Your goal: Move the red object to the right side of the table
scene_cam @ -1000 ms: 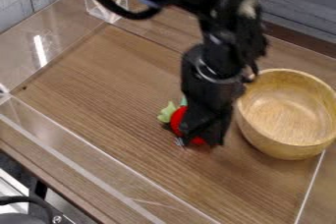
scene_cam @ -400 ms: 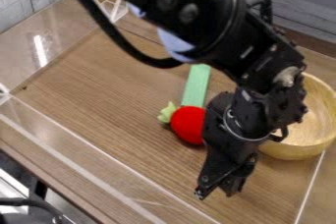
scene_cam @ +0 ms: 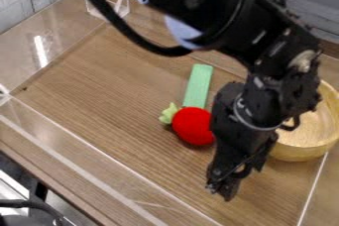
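The single camera view shows the black robot gripper pointing down at the brown wood-grain table, just beside the small red ball-like toy fruit with a light green leafy tuft, which lies free near the middle. Whether its jaws are spread cannot be told; they pinch nothing. A flat green rectangular bar sits behind the fruit, a round light wooden bowl beyond. The grasp appears still to come; next likely calls for lining up over the fruit.
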Motion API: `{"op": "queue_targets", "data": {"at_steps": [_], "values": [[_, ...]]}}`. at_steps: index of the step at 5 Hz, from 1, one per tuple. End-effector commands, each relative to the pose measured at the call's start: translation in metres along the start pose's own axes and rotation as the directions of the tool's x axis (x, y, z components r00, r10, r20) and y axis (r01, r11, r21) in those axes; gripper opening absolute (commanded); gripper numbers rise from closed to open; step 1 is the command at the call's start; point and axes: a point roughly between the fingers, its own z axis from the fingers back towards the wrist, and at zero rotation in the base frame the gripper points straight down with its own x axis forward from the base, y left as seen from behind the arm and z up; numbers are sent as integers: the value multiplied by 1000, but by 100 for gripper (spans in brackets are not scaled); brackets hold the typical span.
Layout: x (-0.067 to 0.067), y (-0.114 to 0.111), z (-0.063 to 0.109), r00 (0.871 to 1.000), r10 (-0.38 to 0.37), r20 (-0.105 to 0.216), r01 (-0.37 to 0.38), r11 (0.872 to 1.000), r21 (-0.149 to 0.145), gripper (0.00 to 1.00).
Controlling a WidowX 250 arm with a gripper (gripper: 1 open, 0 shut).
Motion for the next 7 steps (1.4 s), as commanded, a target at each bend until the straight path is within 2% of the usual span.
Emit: {"op": "queue_targets", "data": {"at_steps": [1,2,4,6,7], "values": [[15,-14,19,999,-28,-27,26,997,-69,0],[20,-19,19,995,-88,-40,85,994,-68,0],[33,-3,15,989,-132,-61,128,990,-63,0],[37,9,33,989,-120,-85,116,992,-57,0],[43,8,27,975,-204,-88,200,978,-53,0]]}}
